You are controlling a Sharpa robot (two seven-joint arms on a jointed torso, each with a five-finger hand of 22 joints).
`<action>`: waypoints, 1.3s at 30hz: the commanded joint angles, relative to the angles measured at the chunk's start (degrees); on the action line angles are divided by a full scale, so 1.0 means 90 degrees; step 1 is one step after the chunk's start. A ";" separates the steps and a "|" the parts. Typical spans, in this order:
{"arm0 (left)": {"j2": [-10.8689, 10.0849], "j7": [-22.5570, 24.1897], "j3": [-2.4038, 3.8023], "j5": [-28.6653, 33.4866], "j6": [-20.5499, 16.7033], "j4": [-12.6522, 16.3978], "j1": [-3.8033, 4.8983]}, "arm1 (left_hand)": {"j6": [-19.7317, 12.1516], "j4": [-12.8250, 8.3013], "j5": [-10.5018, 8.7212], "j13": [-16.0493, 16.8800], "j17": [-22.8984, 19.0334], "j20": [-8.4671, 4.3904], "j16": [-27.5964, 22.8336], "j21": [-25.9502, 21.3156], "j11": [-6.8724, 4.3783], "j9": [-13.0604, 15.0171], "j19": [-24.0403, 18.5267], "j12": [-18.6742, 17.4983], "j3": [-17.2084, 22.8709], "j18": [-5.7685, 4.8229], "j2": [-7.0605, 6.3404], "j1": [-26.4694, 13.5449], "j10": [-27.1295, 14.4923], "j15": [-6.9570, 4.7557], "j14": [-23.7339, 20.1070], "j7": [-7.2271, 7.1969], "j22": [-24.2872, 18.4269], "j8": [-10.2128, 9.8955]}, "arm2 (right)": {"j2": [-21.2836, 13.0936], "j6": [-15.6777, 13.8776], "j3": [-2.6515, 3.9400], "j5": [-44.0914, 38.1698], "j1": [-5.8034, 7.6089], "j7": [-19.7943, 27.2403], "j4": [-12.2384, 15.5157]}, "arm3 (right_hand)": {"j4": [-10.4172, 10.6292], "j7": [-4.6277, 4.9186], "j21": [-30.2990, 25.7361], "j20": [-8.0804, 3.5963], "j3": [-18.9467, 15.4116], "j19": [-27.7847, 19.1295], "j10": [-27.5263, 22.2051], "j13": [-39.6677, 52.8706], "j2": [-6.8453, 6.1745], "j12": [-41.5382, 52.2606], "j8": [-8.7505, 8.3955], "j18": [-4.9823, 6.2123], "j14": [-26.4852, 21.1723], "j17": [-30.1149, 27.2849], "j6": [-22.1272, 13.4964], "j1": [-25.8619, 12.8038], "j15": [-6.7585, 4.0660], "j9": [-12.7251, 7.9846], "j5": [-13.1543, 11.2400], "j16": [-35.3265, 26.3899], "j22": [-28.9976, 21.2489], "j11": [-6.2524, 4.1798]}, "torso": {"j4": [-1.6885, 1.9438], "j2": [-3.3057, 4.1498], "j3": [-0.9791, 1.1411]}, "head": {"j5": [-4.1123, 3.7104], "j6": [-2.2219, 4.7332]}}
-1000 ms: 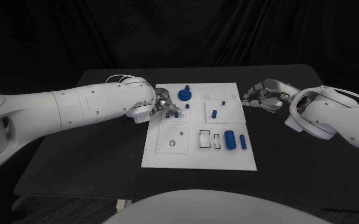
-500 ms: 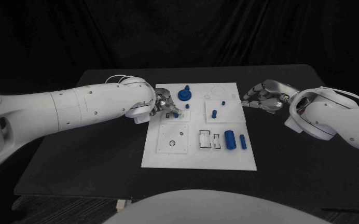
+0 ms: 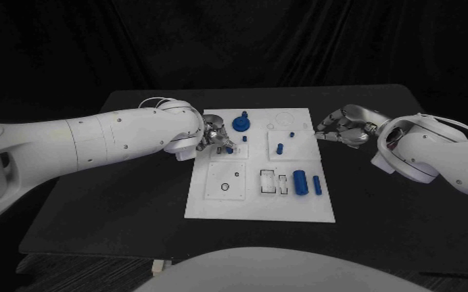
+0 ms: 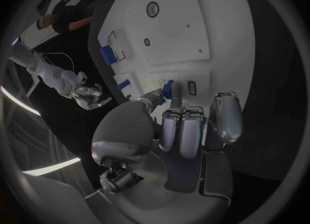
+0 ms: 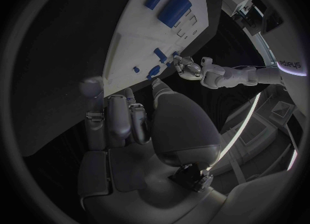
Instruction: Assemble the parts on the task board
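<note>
While left hand (image 3: 214, 138) pinches blue peg (image 4: 172, 88) on task board (image 3: 255, 204), right hand (image 3: 341, 127) hovers curled, empty.

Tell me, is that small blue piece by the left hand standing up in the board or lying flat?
Standing up. The small blue piece rises from the task board, pinched by the left hand.

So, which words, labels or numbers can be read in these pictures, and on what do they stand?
"sharpa": on the robot's white body, in the right wrist view; the letters are small and only just legible.
No writing can be read on the task board or the blue parts.
</note>
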 commanded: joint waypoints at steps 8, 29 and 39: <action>0.0008 -0.0067 -0.0035 -0.0014 0.0212 0.0033 -0.0037 | 0.0170 -0.0395 0.0711 0.1533 0.1396 0.0023 -0.0053 -0.0068 0.0018 -0.0218 -0.0023 -0.0051 0.0662 0.0039 -0.0192 -0.0051 0.0537 0.0003 0.0451 0.0011 0.0602 -0.0213 | -0.0009 0.0084 0.0004 -0.0004 -0.0017 -0.0115 0.0003 | 0.0009 0.0018 -0.0045 0.0008 -0.0031 -0.0042 -0.0044 0.0607 0.0061 -0.0030 -0.0034 0.0051 0.0000 -0.0016 0.0038 0.0031 0.0050 -0.0007 0.0023 -0.0037 0.0368 0.0012 | -0.0009 0.0005 0.0001 | 0.0007 -0.0001; -0.0202 -0.0053 -0.0035 -0.0016 -0.0362 0.0430 -0.0044 | 0.0245 -0.0766 0.0970 0.1544 0.1406 0.0019 -0.0048 -0.0026 0.0011 -0.0185 0.0056 -0.0044 0.1161 0.0022 -0.0301 -0.0111 0.0554 -0.0008 0.0462 0.0016 0.0686 -0.0206 | -0.0021 0.0110 0.0004 -0.0004 -0.0025 -0.0150 0.0002 | 0.0003 0.0019 -0.0128 0.0011 -0.0027 -0.0062 -0.0071 0.0577 0.0079 -0.0049 -0.0034 0.0063 -0.0012 -0.0052 0.0046 0.0039 0.0053 -0.0010 0.0036 -0.0069 0.0346 0.0015 | -0.0007 0.0002 -0.0003 | 0.0006 -0.0001; -0.0288 -0.0010 -0.0035 -0.0092 -0.0834 0.0557 -0.0044 | 0.0251 -0.0782 0.0967 0.1535 0.1395 0.0018 -0.0054 -0.0031 0.0010 -0.0182 0.0054 -0.0051 0.1175 0.0024 -0.0307 -0.0111 0.0545 -0.0009 0.0456 0.0016 0.0685 -0.0203 | -0.0019 0.0095 0.0004 -0.0004 -0.0034 -0.0145 0.0000 | 0.0001 0.0020 -0.0166 0.0013 -0.0027 -0.0072 -0.0083 0.0563 0.0082 -0.0058 -0.0034 0.0069 -0.0019 -0.0069 0.0048 0.0041 0.0056 -0.0012 0.0038 -0.0084 0.0337 0.0019 | -0.0009 0.0004 -0.0010 | 0.0004 -0.0001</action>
